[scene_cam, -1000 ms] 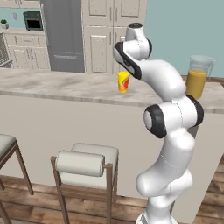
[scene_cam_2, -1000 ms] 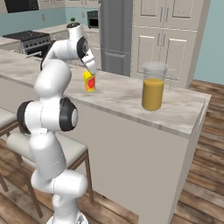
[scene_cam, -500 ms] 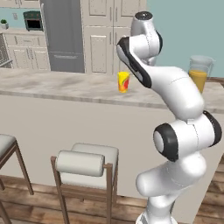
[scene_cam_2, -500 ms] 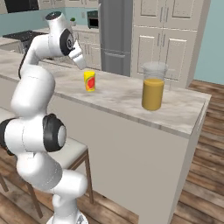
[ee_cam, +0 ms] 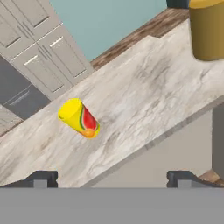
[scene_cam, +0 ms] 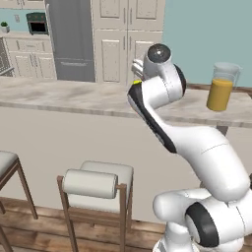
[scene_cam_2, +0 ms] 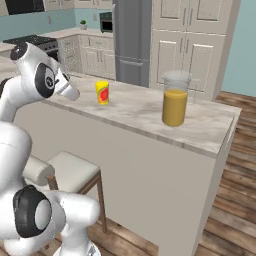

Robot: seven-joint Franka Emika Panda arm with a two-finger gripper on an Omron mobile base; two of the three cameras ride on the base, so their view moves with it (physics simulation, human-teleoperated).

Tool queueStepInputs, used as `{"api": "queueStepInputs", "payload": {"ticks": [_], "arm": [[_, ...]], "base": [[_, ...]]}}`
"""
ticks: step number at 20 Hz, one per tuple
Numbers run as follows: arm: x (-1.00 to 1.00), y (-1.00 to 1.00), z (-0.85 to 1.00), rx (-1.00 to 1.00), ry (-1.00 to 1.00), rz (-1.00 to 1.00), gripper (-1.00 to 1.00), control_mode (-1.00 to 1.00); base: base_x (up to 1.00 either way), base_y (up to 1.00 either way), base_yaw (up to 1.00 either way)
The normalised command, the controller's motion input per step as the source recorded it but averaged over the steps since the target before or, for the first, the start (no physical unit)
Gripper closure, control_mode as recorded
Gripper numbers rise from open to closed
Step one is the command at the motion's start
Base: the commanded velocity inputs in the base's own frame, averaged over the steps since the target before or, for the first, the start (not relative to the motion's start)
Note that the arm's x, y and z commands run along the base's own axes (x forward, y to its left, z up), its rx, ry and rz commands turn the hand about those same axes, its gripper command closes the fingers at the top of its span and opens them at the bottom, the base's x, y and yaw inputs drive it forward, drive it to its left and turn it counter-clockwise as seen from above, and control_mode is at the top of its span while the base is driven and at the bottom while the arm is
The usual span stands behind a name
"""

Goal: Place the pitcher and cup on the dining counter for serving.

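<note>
The pitcher (scene_cam_2: 175, 100), half full of orange liquid, and the yellow cup (scene_cam_2: 102, 92) are standing mid-frame on the desk (scene_cam_2: 140, 117); the claw (ee_cam: 109, 177) is gaping wide, gripping nothing.

A home kitchen: cream panelled cabinets (scene_cam_2: 200, 45), a steel refrigerator (scene_cam_2: 131, 40) and a range (scene_cam_2: 37, 42) line the far wall beyond the gripper's open jaws, behind a marble-topped dining counter (scene_cam_2: 145, 112) with stools (scene_cam: 96, 184).

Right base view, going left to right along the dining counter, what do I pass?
Robot arm → cup → pitcher → the counter's right end.
</note>
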Motion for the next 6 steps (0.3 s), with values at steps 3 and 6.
{"api": "queueStepInputs", "payload": {"ticks": [3, 6], "arm": [[-1.0, 0.3, -0.98, -0.16, -0.15, 0.0, -1.0, -1.0], [-1.0, 0.21, -1.0, -0.16, -0.12, 0.0, -1.0, -1.0]], "base": [[0.0, 0.0, 0.0], [0.0, 0.0, 0.0]]}}
